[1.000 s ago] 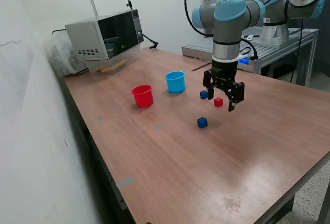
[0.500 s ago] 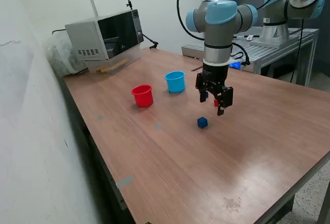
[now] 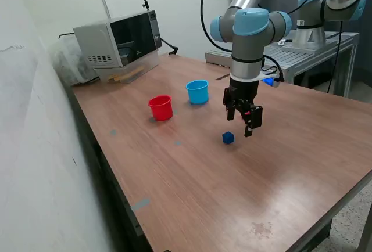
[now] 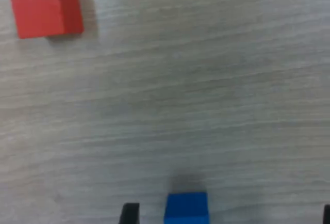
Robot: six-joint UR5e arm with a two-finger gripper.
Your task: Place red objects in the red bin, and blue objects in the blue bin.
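The red bin (image 3: 161,107) and the light blue bin (image 3: 197,92) stand upright side by side on the wooden table (image 3: 192,176), both to the exterior view's left of the arm. One dark blue cube (image 3: 228,138) lies on the table just in front of my gripper (image 3: 244,119), which hangs above the table, open and holding nothing. In the wrist view a red cube (image 4: 46,8) lies on the wood. A blue cube (image 4: 186,208) sits between the two dark fingertips (image 4: 130,212), close to one of them, under my gripper (image 4: 228,216).
A microwave (image 3: 119,40) stands at the back on the exterior view's left. A second robot arm's base (image 3: 311,28) sits on a metal table (image 3: 325,49) behind. The wooden table's edge (image 3: 349,191) runs along the exterior view's right.
The gripper has moved toward the exterior view's left and turned a little. It now covers the red cube and the farther blue cube that showed beside it one second ago. No cube or bin has moved.
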